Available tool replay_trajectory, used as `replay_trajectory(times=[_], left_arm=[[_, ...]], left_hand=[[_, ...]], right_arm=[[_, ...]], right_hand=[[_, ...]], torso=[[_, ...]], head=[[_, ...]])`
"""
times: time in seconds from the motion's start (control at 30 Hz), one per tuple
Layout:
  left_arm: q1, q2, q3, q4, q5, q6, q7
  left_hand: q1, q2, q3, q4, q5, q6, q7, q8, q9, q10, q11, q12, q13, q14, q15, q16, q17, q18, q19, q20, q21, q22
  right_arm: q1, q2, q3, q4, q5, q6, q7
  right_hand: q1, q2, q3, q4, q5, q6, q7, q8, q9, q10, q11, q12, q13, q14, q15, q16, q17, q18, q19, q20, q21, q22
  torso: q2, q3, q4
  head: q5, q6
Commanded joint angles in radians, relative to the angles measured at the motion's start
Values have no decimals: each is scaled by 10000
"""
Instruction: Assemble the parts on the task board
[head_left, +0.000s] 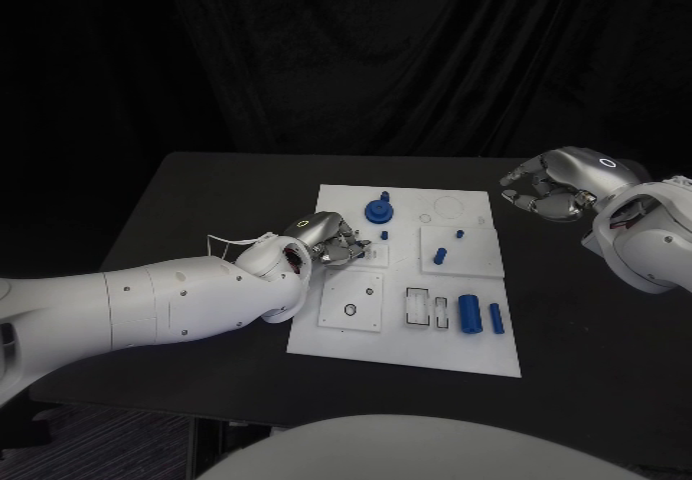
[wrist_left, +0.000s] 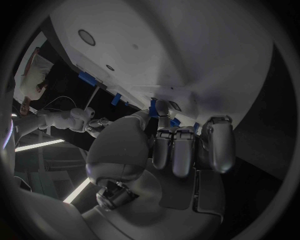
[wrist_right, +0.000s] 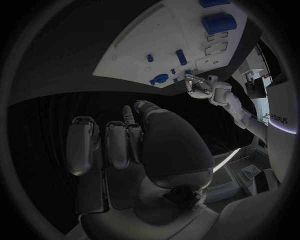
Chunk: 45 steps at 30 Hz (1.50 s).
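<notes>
black table (head_left: 202, 200) | bears the white plate | dark curtain (head_left: 346, 70) behind

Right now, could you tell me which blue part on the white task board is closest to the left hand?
The small blue peg just beside the left hand; the round blue gear-like piece sits farther up the board.

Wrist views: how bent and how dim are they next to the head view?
Head view: straight edges, task board bright against the black table. Left wrist view: fisheye curves the board's edge, left robot hand dim. Right wrist view: same bending, right robot hand in shadow.
</notes>
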Motion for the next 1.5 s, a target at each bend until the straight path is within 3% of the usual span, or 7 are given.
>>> replay_trajectory(times=[0.03,0.23,0.33,0.8,0.97,1.17,1.5], left_arm=[[-48,23,-16,-1,6,90,140],[-48,20,-16,-10,6,127,220],[-49,22,-16,-14,6,134,241],[-50,-10,-16,-16,6,167,284],[-50,-20,-16,-17,6,90,345],[-50,-36,-16,-27,7,-34,491],[-50,-52,-16,-71,8,5,551]], left_hand=[[-316,11,-175,-1,-69,94,33,-64,-24,1040,-5,27,2625,1039,-14,26,2634,50,-5,-16,-58,1451],[-809,62,-488,2,-249,101,42,-126,-78,1040,7,27,2625,1039,-1,26,2634,56,-17,-2,-105,1460],[-1149,76,-747,2,-594,118,51,-145,-93,1040,15,27,2625,1039,8,26,2634,59,-20,6,-129,1469],[-1678,125,-1276,11,-845,76,80,-135,-29,1040,42,27,2625,1039,31,26,2634,67,-38,26,-194,1482],[-2351,422,-1961,18,-935,59,78,44,243,1040,43,27,2625,1039,31,26,2634,66,-23,36,-219,1522],[-2513,704,-2341,4,-901,4,66,258,587,1040,36,27,2625,1039,29,26,2634,67,-13,32,-238,1550],[-2384,1370,-2849,3,-243,-156,21,724,1380,1040,3,27,2625,1039,9,26,2634,61,16,14,-250,1626]], right_arm=[[-25,-3,5,-3,-27,63,-186],[-27,3,5,-9,-27,102,-205],[-29,7,5,-12,-27,117,-212],[-37,10,5,-16,-27,173,-249],[-38,5,5,-13,-27,182,-260],[-39,-5,5,-8,-27,196,-271],[-39,-14,5,0,-27,216,-284]], right_hand=[[40,-62,72,-7,80,-43,7,-69,-25,-75,-20,-79,-483,508,42,-59,-38,110,252,65,-60,1967],[40,-62,72,-7,80,-43,7,-69,-25,-75,-20,-79,-483,508,42,-59,-38,110,252,65,-60,1967],[37,-63,75,-8,81,-37,6,-67,-25,-76,-20,-80,-485,507,42,-63,-45,109,254,65,-56,1969],[37,-63,75,-8,81,-37,6,-67,-25,-76,-20,-80,-485,507,42,-63,-45,109,254,65,-56,1969],[37,-63,75,-8,81,-37,6,-67,-25,-76,-20,-80,-485,507,42,-63,-45,109,254,65,-56,1969],[37,-63,75,-8,81,-37,6,-67,-25,-76,-20,-80,-485,507,42,-63,-45,109,254,65,-56,1969],[37,-63,75,-8,81,-37,6,-67,-25,-76,-20,-80,-485,507,42,-63,-45,109,254,65,-56,1969]], torso=[[6,4,0],[0,0,1],[-1,2,0],[-4,-2,4],[-4,-1,4],[-4,0,1],[3,-5,5]], head=[[4,2],[10,2],[16,2],[17,2],[26,2],[35,2],[12,2]])
